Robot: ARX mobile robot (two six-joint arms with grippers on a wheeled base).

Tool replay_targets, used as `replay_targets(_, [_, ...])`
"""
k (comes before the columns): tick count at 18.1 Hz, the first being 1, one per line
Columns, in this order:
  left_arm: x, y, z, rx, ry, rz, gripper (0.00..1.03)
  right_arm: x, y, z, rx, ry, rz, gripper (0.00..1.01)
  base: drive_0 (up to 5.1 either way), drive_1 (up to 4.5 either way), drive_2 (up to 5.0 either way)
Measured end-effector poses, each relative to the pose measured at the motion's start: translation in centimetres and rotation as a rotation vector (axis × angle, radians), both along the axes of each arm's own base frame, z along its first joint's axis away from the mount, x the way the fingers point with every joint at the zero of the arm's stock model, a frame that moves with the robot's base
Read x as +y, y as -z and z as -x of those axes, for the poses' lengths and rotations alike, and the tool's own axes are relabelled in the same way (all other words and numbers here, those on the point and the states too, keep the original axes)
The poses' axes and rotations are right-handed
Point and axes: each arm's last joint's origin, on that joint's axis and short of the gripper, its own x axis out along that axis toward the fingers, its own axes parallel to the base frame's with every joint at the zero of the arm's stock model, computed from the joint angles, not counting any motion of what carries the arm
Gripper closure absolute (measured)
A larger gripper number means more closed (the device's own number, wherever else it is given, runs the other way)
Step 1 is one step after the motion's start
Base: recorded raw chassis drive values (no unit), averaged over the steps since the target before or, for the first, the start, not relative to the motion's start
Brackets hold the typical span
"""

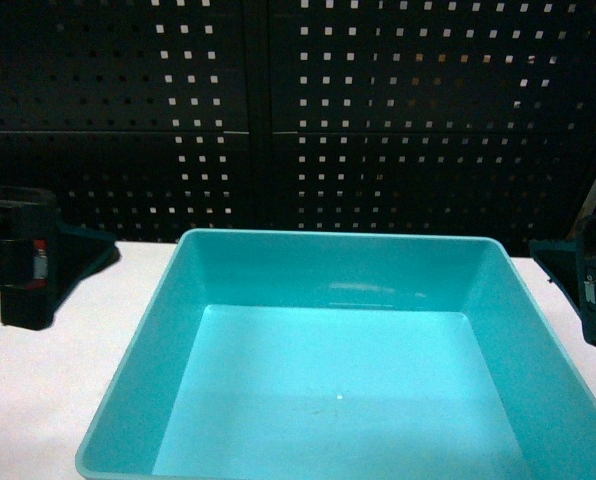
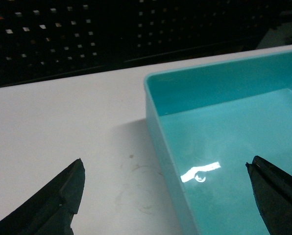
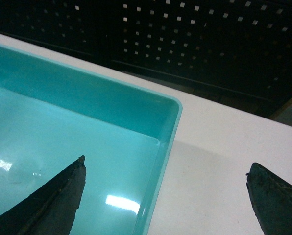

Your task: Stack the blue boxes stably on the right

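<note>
One turquoise tub (image 1: 343, 350) sits centred on the white table (image 1: 48, 390). Left gripper (image 2: 165, 196) and right gripper (image 3: 165, 193), both spread wide, each hang outside the tub near a far corner; neither touches. Right arm nearer.

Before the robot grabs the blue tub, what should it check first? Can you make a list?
1. Left gripper open: ok, its fingers are spread wide.
2. Right gripper open: ok, also spread wide.
3. Each gripper lined up over a side wall of the tub: not yet, both are still out to the sides of the tub.
4. Tub empty: ok, only light glints on its bottom.
5. Tub sitting flat: ok as far as shown; its near edge is cut off in the head view.
6. Second tub to stack with: cannot tell, only one is in view.
</note>
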Motion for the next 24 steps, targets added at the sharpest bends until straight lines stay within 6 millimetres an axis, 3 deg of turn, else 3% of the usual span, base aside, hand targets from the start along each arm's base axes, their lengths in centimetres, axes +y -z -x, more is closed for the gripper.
replay_targets(5, [-1.4, 0.1, -0.8, 0.017, 0.005, 0.008, 0.05, 0.3, 0.8, -0.5, 0.037, -0.006, 0.005, 0.03, 0.0, 0.0, 0.0])
replay_targets(8, [-2.0, 2.8, -1.5, 0.128, -0.01, -0.001, 0.05, 1.3, 2.9, -1.1, 0.103, -0.014, 0.018, 0.03, 0.0, 0.0, 0.0])
replay_targets(10, [-2.0, 6.9, -3.4, 0.265, -0.062, -0.035, 0.05, 2.2, 6.4, -2.2, 0.209, -0.014, 0.059, 0.03, 0.0, 0.0, 0.0])
replay_targets(17, [-3.2, 9.0, -3.7, 0.364, -0.053, -0.047, 0.06, 1.9, 8.4, -2.7, 0.257, 0.006, 0.062, 0.03, 0.0, 0.0, 0.0])
replay_targets(18, [-3.1, 9.4, -3.6, 0.369, -0.077, -0.067, 0.14, 1.9, 8.7, -2.7, 0.264, 0.013, 0.058, 0.08, 0.0, 0.0, 0.0])
replay_targets(22, [-3.0, 10.1, -3.3, 0.363, -0.102, -0.087, 0.49, 1.8, 9.2, -2.3, 0.264, 0.028, 0.036, 0.43, 0.0, 0.0, 0.0])
replay_targets(24, [-3.1, 10.2, -3.0, 0.374, -0.097, -0.059, 0.51, 1.8, 9.3, -2.1, 0.26, 0.032, 0.027, 0.61, 0.0, 0.0, 0.0])
